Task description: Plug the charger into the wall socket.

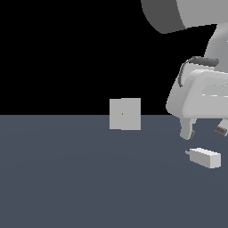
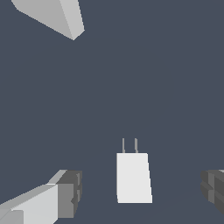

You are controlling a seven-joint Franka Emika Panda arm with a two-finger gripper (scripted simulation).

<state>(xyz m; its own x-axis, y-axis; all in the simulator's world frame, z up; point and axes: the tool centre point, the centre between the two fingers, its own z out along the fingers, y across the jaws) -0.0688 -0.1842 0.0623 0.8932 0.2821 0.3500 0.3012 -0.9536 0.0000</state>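
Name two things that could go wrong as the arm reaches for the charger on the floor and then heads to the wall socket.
1. The open gripper hangs above the charger, which lies flat. If the fingers close unevenly, they could twist it.
2. The prongs are thin and the wall socket has only a tiny centre hole, so a tilted grasp would likely miss.

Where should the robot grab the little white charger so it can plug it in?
Probably the charger by its two long flat sides, coming straight down from above. It lies flat on the floor between the open gripper fingers, and that leaves the prongs free.
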